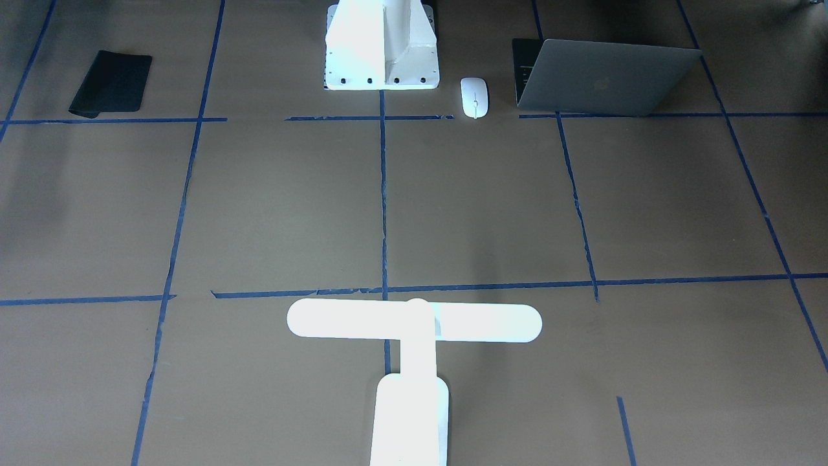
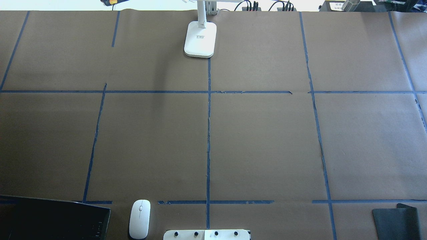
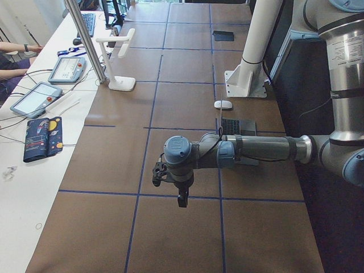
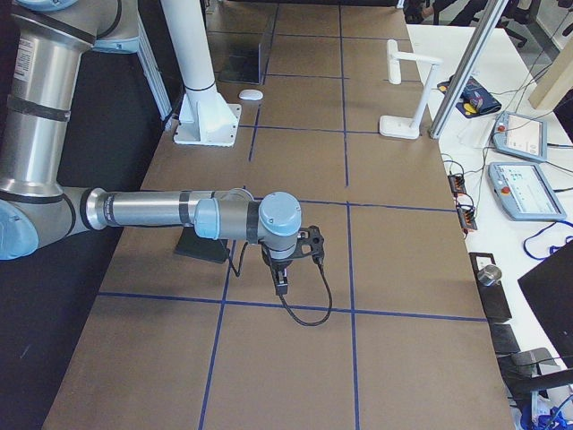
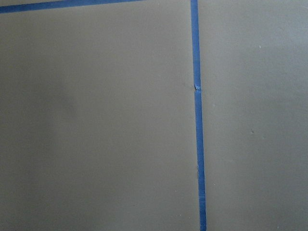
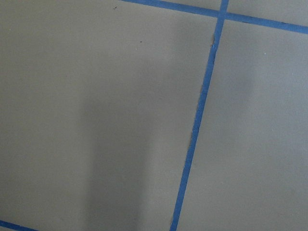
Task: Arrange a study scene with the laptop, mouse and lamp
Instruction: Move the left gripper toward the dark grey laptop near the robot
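Note:
The laptop [image 1: 608, 77] stands half open at the robot's near left, its lid toward the front-facing camera; it also shows in the overhead view [image 2: 50, 216]. The white mouse [image 1: 474, 97] [image 2: 139, 218] lies just beside it, toward the pedestal. The white lamp [image 1: 414, 323] stands at the table's far middle edge, its base [image 2: 200, 39] on the centre tape line. My left gripper [image 3: 181, 200] and right gripper [image 4: 280, 285] hang above bare table at the two ends. They show only in the side views, so I cannot tell their state. Both wrist views show only brown paper and blue tape.
A black mat [image 1: 111, 83] [image 2: 395, 221] lies at the robot's near right. The white bolted pedestal [image 1: 381, 45] stands at the near middle. Blue tape lines [image 2: 208, 133] divide the brown table into squares. Operator tablets [image 3: 37, 98] lie beyond the far edge.

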